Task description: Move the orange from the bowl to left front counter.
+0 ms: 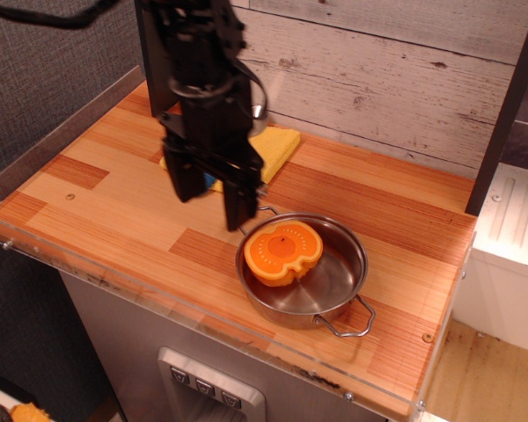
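Observation:
The orange (283, 252), a bright toy half with its flat cut face up, lies in the left part of the bowl (339, 283), a shallow shiny steel pan with two wire loop handles. My black gripper (211, 200) hangs open and empty just left of the bowl's rim, above the counter, its fingertips (238, 214) close to the far left handle. The left front counter (88, 211) is bare butcher-block wood with a clear acrylic edge.
A yellow cloth (275, 148) lies at the back, mostly hidden behind my arm; a bit of a blue-handled spoon shows beside the gripper. A white plank wall stands behind. A dark post (506, 105) rises at the right.

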Motion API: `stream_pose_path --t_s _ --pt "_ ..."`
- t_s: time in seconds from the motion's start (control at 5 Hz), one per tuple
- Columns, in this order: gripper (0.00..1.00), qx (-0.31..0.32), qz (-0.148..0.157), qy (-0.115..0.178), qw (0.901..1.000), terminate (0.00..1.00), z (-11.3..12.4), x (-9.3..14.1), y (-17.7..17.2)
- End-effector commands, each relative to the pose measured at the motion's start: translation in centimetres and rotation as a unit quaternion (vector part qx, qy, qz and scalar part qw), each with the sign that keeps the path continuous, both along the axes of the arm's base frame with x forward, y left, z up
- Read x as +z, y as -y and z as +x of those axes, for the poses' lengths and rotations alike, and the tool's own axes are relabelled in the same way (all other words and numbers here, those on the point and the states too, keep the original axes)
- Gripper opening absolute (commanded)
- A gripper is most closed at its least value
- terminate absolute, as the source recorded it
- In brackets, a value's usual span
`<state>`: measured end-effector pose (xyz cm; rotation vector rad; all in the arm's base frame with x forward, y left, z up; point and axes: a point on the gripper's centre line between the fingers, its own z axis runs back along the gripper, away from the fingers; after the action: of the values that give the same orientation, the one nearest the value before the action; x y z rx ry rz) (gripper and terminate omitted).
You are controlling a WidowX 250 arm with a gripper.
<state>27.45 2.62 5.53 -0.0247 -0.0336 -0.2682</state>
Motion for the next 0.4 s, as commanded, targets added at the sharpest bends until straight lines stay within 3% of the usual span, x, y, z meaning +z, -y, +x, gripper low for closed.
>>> stream_pose_path --t_s 0.0,0.2 --pt "1.00 -0.047 0.020 0.036 0.9980 0.00 -0.3 1.4 3.0" --pt "1.00 -0.068 0.028 0.037 0.9966 0.00 -0.6 1.1 4.4"
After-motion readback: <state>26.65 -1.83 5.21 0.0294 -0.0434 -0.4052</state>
